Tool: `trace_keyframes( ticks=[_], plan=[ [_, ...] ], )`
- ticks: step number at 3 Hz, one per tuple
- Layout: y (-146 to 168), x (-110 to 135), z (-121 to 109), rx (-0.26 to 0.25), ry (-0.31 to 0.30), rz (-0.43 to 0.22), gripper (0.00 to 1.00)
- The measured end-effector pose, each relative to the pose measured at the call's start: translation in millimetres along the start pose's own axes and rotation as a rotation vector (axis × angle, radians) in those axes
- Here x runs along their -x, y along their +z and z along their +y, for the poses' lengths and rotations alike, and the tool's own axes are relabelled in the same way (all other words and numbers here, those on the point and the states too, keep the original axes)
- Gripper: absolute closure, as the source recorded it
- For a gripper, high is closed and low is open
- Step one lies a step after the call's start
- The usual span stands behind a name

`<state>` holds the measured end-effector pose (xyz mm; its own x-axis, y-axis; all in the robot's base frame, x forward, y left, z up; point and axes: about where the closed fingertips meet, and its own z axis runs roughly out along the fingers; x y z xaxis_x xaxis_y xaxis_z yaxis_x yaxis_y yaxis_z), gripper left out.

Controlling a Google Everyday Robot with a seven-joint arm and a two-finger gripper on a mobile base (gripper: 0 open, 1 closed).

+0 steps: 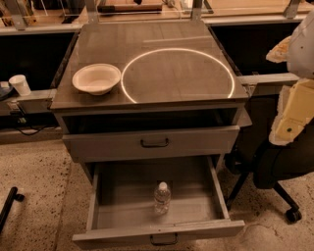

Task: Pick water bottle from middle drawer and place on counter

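The bowl (pixel 96 78) sits at the surface's (pixel 162 49) left edge, so set down clear of it. The bottle (pixel 162 197) stands mid-front in the drawer (pixel 122 196), and a nudge could topple it. Your arm (pixel 294 105) shows, far right. The gripper is open.

I see speckled beige floor (pixel 39 196) around the desk (pixel 113 39), a black wheeled chair (pixel 279 166) off its right edge, a white cup (pixel 19 84) past its left edge, and wooden benching (pixel 245 7) beyond its far edge.

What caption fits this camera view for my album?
Upright water bottle in the open middle drawer; gripper hovers right of counter.
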<state>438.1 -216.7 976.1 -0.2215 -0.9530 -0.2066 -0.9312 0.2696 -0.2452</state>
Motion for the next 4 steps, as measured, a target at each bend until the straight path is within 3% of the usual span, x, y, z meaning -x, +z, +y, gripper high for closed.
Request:
trace_keyframes(
  ticks=[1,2,3,4],
  plan=[
    [0.1,0.0,0.0,0.0,0.0,0.0,0.0],
    [42.9,10.2,13.5,0.052,0.043,-0.156,0.0],
    [134.0,21.5,57.6,0.183,0.041,-0.358,0.0],
    [168.3,47.4,89.4,0.209,-0.056,-0.492,0.0]
  ],
)
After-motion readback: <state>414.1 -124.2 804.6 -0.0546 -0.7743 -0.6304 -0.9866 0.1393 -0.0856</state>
